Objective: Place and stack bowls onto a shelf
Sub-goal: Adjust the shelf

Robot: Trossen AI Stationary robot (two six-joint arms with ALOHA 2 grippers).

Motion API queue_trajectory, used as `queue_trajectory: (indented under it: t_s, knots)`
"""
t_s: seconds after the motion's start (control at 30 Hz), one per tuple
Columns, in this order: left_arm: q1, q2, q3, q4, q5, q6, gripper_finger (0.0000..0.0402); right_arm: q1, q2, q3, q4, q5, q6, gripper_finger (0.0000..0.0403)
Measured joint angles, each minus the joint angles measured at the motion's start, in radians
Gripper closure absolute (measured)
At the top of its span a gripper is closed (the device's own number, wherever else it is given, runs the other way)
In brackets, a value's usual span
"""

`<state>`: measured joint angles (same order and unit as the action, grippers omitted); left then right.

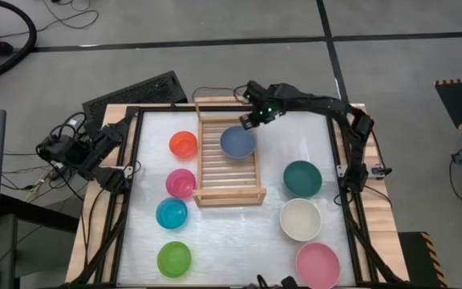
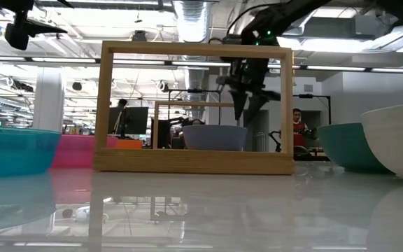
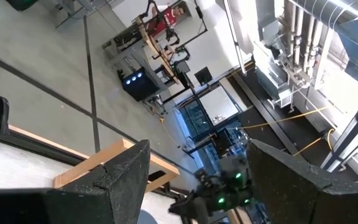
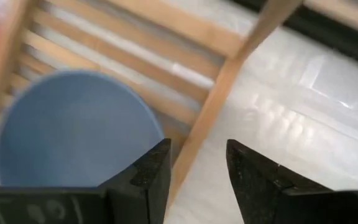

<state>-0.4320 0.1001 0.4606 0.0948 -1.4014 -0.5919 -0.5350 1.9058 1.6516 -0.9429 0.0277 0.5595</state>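
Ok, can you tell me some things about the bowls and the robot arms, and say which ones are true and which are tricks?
1. The grey-blue bowl sits on the wooden shelf. True.
2. The right gripper is squeezing the grey-blue bowl. False: its fingers are apart and empty, just above the shelf's far end.
3. The pink bowl is stacked inside the cream-white bowl. False: they stand apart on the table, side by side.
4. The four small bowls stand left of the shelf: orange-red, magenta, cyan, lime green. True.
5. The left gripper holds the orange-red bowl. False: it waits open and empty at the table's left edge.
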Motion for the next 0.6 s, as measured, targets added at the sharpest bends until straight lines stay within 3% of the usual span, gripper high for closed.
queue_trajectory:
  t_s: [0.3, 0.6]
  knots:
    - [0.0, 0.0, 0.0, -0.011, -0.001, 0.003, 0.015, 0.016, -0.065, 0.093, 0.07, 0.003, -0.301, 0.0233]
    - [0.0, 0.0, 0.0, -0.011, 0.067, 0.003, 0.015, 0.01, -0.065, 0.199, 0.073, 0.001, -0.308, 0.0239]
